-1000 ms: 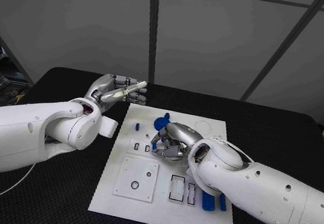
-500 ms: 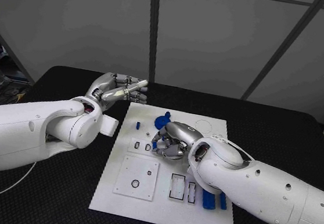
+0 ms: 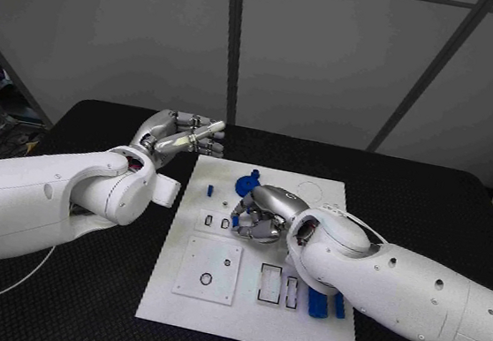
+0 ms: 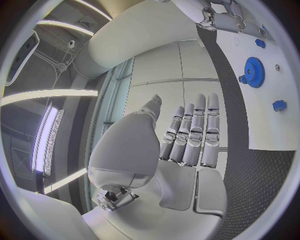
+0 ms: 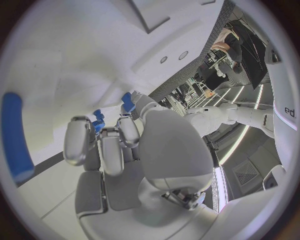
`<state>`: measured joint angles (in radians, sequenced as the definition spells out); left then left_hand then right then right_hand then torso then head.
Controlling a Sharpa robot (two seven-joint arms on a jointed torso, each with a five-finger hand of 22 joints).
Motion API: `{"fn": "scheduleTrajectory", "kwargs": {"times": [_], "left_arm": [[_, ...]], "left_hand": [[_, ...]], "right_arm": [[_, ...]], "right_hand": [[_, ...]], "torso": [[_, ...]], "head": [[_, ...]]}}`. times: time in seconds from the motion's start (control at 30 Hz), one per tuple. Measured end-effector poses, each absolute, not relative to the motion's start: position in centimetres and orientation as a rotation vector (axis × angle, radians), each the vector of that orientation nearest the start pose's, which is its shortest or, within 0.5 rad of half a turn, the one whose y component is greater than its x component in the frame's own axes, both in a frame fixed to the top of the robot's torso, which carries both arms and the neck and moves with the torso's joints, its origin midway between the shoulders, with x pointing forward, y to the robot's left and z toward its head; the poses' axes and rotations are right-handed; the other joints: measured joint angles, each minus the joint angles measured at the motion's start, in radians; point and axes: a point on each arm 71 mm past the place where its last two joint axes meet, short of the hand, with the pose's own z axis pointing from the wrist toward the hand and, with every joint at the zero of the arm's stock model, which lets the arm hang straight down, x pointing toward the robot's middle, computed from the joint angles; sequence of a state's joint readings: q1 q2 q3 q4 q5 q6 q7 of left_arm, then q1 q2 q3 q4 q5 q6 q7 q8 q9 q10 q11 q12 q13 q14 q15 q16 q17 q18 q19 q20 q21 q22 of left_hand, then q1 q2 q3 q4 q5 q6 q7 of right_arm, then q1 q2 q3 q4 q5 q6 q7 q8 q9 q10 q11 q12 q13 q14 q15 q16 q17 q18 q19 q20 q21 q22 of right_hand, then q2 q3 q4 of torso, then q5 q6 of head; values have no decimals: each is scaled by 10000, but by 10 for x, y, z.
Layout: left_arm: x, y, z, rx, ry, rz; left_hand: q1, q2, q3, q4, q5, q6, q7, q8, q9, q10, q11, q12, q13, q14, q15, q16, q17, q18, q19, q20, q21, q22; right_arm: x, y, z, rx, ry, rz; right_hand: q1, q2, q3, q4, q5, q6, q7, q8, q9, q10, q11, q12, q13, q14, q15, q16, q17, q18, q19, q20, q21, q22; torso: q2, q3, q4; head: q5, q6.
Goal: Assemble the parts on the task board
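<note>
The white task board (image 3: 250, 315) lies in the middle of the black table. A blue gear (image 3: 245, 186) (image 4: 253, 71) stands near the board's far end, with a small blue peg (image 3: 208, 189) (image 4: 279, 105) beside it. Two long blue parts (image 3: 324, 305) (image 5: 15, 135) lie at the board's right side. My right hand (image 3: 262, 214) (image 5: 119, 150) hangs over the board's middle with its fingers curled down. A small blue piece (image 5: 97, 121) shows at the fingertips; whether it is held is unclear. My left hand (image 3: 180, 135) (image 4: 187, 135) is raised off the board's far left corner, fingers straight, holding nothing.
A raised white square plate (image 3: 211, 269) with a small hole sits on the board's near left. Narrow rectangular slots (image 3: 270, 284) lie beside it. Black table (image 3: 68, 301) surrounds the board on all sides.
</note>
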<state>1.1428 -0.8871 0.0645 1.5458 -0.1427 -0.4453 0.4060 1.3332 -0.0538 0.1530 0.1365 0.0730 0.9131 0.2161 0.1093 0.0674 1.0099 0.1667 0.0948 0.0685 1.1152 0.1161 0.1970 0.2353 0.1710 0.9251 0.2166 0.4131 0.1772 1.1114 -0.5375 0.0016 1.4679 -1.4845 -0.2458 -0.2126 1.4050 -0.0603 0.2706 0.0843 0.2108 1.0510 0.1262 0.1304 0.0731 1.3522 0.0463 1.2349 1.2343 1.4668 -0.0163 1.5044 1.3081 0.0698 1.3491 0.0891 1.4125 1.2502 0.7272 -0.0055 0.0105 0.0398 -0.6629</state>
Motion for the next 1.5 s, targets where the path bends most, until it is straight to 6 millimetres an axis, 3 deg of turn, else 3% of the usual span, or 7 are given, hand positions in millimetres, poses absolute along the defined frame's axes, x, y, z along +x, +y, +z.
{"fn": "scheduleTrajectory", "kwargs": {"times": [0.33,0.97,1.5], "left_arm": [[491,233,-162,-10184,12876,-14243],[491,233,-162,-10199,12887,-14234],[491,233,-162,-10209,12896,-14224]], "left_hand": [[0,0,0,0,0,0,0,0,0,0,0,0,0,0,0,0,-1,-1,0,0,0,-2],[0,0,0,0,0,0,0,0,0,0,0,0,0,0,0,-33,11,-1,0,0,0,-4],[0,0,0,0,0,0,0,0,0,0,0,0,0,0,0,-33,10,-1,0,0,0,4]], "right_arm": [[465,-62,-214,-2315,17755,8030],[465,-62,-214,-2381,17725,7907],[465,-61,-214,-2378,17695,7904]], "right_hand": [[-174,-172,45,15,41,-185,181,-119,-83,-89,90,-124,-120,0,0,0,-1,0,0,0,-72,-72],[-540,-539,17,41,-18,-832,356,-414,-80,-250,251,-281,-256,-1,76,-56,-3,-1,-149,149,-188,-252],[-727,-666,-122,179,-19,-934,357,-414,-63,-359,288,-363,-350,-1,76,-90,-4,0,-199,199,-269,-332]], "torso": [[0,1,1],[4,2,4],[4,-4,10]], "head": [[-6,-23],[-39,-39],[-11,-45]]}}
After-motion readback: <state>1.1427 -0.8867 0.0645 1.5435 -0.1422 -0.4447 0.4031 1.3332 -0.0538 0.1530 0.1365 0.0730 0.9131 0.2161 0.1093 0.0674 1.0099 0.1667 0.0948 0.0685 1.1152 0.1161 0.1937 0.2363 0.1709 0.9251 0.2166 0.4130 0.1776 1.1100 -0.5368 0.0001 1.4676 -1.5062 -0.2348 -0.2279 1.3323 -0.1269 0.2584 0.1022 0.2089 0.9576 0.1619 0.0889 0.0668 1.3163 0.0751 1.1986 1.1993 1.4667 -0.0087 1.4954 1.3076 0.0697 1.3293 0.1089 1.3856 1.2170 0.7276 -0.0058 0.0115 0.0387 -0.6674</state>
